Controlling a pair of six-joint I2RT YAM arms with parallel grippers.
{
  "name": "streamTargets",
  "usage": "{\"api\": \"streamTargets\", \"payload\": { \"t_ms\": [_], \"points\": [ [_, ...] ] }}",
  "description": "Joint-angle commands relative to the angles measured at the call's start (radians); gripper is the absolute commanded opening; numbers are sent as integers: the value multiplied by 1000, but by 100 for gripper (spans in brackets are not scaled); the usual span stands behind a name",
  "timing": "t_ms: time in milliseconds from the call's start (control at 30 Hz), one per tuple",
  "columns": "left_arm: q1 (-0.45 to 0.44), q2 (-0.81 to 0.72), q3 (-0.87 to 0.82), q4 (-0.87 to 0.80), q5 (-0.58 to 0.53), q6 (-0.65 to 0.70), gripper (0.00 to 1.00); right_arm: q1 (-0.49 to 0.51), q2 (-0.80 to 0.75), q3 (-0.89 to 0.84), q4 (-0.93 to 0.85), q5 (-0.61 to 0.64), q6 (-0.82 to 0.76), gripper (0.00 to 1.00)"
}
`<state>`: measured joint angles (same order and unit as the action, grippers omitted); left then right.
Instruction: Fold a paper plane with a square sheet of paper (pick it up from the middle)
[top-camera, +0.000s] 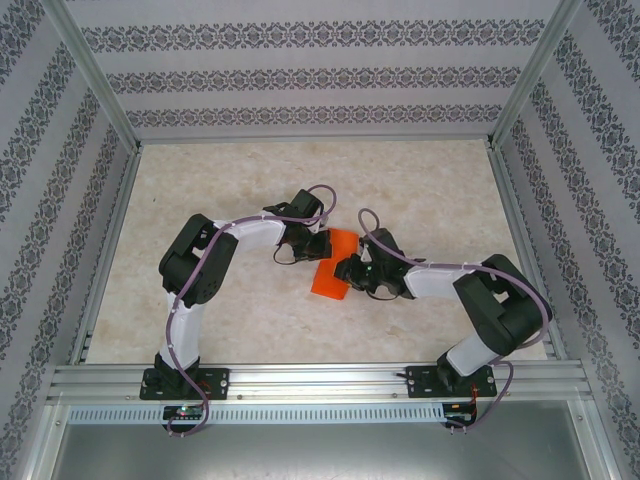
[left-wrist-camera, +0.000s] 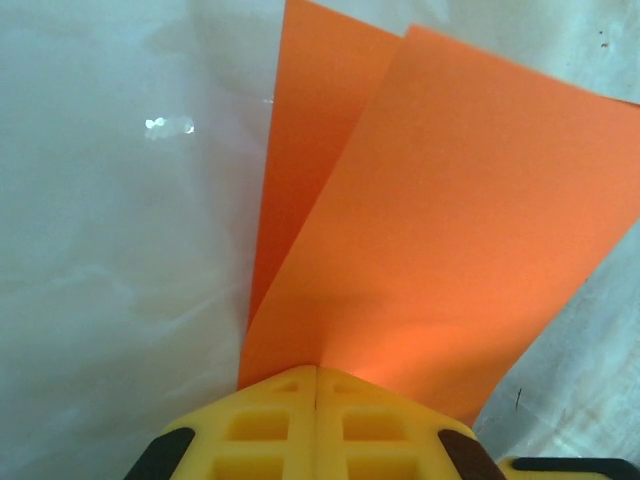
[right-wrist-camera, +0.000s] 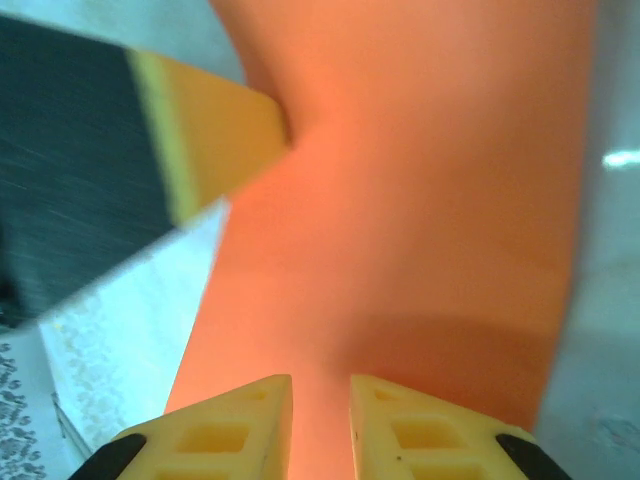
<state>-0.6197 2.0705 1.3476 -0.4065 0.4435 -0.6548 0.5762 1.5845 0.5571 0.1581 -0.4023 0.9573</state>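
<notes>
Orange, thin and bright: the square sheet of paper (top-camera: 331, 268) sits mid-table on the pale marbled tabletop (top-camera: 430, 190), between the two arms. The left gripper (top-camera: 308, 243) is on its far-left edge. Its wrist camera shows the yellow fingers (left-wrist-camera: 262, 425) pressed flat together with the sheet pinched at their tips, and two orange layers fan out, one behind the other. The right gripper (top-camera: 350, 270) is at the near-right edge. Its fingers (right-wrist-camera: 235, 425) stand a narrow slot apart with orange showing through the gap, and I can't tell whether they're touching the paper.
</notes>
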Motion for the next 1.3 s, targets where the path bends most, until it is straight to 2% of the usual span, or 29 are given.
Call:
{"api": "streamTargets", "payload": {
  "t_ms": [0,367,800,1133,1267],
  "points": [
    [-19,31,2,-58,-21,25,0,8,35,-39,12,13,11,22],
    [-19,30,5,-59,-21,24,0,23,-97,-9,-32,-6,-16,24],
    [-21,29,2,-57,-19,26,0,63,10,-86,53,7,9,23],
    [-20,30,4,-58,-18,27,0,72,-129,-83,8,8,8,24],
    [-22,32,4,-56,-18,24,0,78,-130,-107,20,5,10,24]
  ]
}}
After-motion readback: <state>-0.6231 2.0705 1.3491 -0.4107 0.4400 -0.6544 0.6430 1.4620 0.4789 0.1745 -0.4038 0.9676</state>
